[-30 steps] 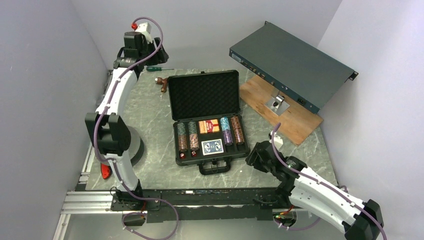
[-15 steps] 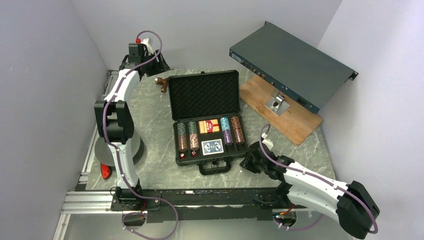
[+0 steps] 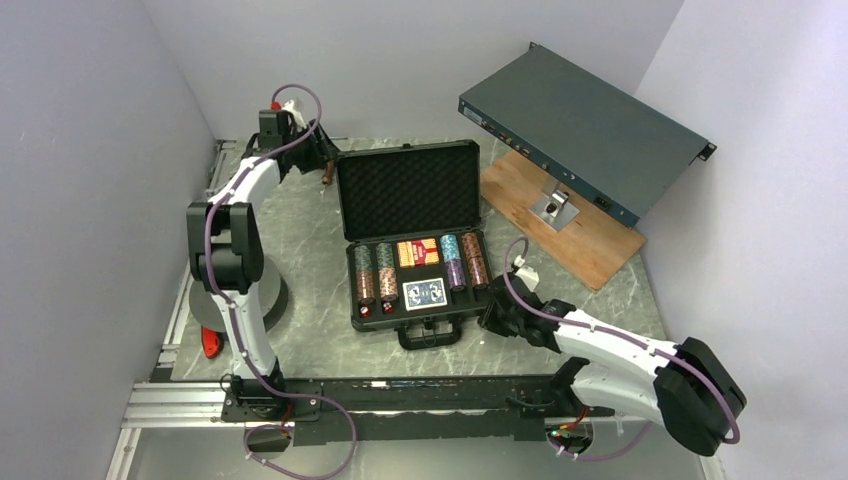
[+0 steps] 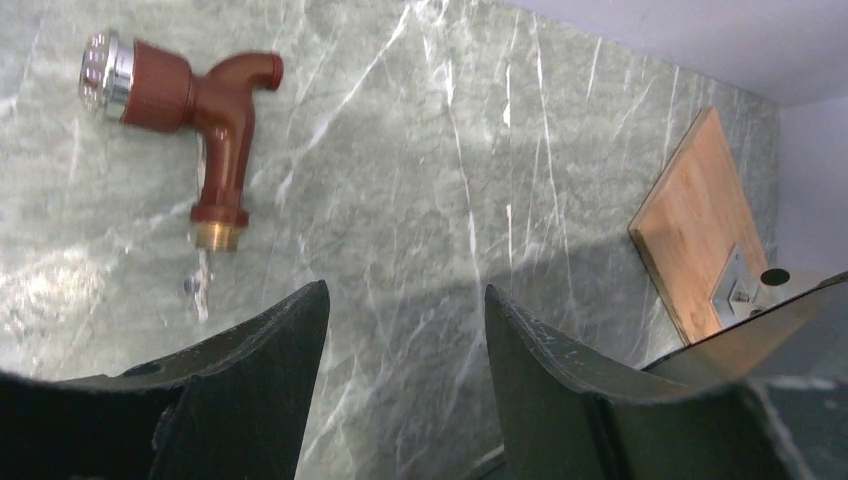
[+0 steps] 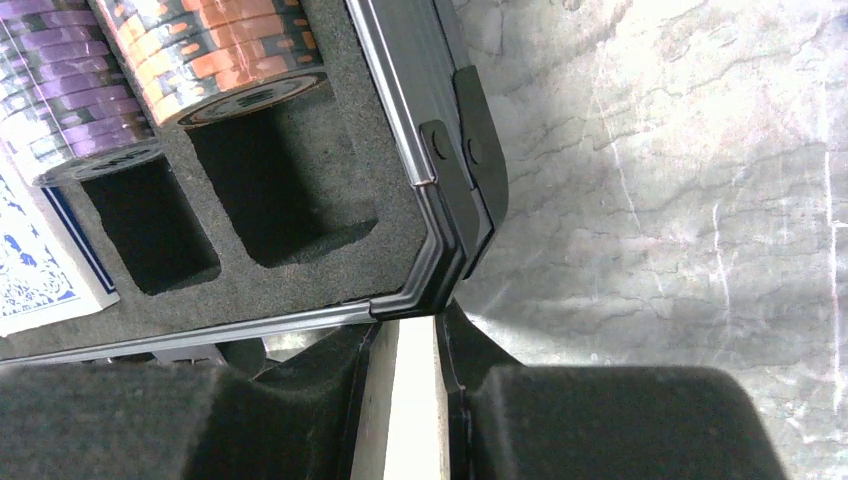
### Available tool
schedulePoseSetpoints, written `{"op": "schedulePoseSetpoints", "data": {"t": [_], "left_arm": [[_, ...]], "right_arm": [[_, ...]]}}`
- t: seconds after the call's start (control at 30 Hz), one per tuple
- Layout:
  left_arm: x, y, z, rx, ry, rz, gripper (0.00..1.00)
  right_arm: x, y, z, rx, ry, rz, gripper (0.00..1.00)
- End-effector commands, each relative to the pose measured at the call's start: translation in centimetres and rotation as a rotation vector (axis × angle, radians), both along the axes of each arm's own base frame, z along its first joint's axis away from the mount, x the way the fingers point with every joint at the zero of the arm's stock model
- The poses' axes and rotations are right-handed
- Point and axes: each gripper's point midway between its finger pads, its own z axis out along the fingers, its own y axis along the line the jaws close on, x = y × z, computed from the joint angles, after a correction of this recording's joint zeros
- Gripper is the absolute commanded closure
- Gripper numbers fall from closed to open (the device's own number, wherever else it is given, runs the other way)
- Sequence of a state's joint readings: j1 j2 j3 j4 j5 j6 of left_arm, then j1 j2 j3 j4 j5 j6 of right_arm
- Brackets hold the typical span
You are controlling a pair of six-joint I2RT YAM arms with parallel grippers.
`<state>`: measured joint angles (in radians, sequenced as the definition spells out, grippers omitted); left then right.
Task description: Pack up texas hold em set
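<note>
The picture edge crops the blue deck (image 5: 35,268); the dice (image 3: 366,311) faces are unreadable.

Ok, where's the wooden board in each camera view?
Top external: wooden board at right, metal bracket on it.
Left wrist: right edge, same bracket on it.
Right wrist: not in it.
Shared landmark: marbled tabletop, in all three.

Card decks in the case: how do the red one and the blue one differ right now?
The red deck lies in the farther slot, next to the foam lid; the blue deck lies in the nearer slot, by the handle. The red deck's face is red-orange; the blue deck's is blue-and-white patterned. Both lie flat mid-tray, with chip stacks on either side.
</note>
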<state>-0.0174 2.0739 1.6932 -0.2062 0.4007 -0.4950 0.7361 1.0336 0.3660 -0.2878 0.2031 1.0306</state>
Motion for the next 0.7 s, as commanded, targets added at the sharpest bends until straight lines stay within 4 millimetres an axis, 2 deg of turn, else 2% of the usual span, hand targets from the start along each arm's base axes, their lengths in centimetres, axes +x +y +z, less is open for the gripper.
{"op": "schedulePoseSetpoints", "data": {"t": [0.0, 0.23, 0.67], "left_arm": [[-2.6, -2.9, 3.6, -0.044, -0.068, -0.087, 0.36], [-4.5, -4.0, 4.4, -0.073, -0.086, -0.112, 0.36], [-7.3, -4.4, 5.0, -0.036, -0.108, -0.106, 0.37]], "right_arm": [[4.1, -1.9, 1.9, -0.096, -0.131, -0.067, 0.79], [6.3, -2.7, 2.3, -0.123, -0.136, -0.066, 0.79], [9.2, -2.6, 3.7, -0.17, -0.169, -0.033, 0.78]]}}
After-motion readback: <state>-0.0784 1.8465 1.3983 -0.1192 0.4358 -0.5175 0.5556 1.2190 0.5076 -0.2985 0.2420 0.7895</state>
